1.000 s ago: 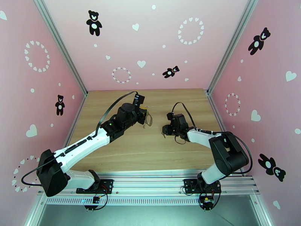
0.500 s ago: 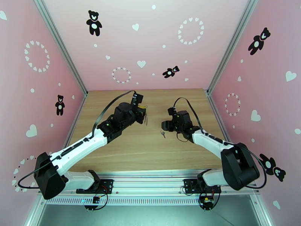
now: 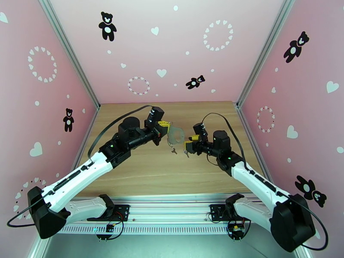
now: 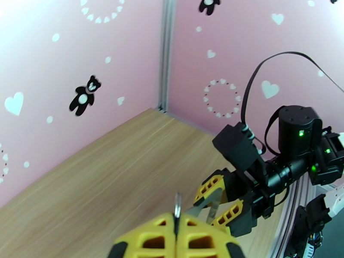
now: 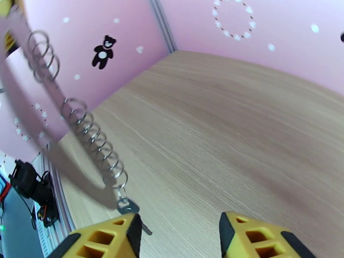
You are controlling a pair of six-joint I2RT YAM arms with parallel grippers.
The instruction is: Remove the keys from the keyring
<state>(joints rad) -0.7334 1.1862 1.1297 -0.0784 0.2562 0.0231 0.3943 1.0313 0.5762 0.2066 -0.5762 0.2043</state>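
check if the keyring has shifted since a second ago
Yes. The keyring, pinched in the left gripper, has swung right, nearer the line below the small bear sticker on the back wall, and now shows its broad face.

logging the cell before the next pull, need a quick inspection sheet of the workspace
surface: wooden table, bare
job's things: keyring held up off the table; hanging key at its chain's end; small dark piece on the table, likely a loose key
clutter: nothing seen
grippers: left gripper shut on the keyring; right gripper open, empty
cables: black cable arching over each wrist, clear of the keyring
surroundings: pink walls with bears and hearts
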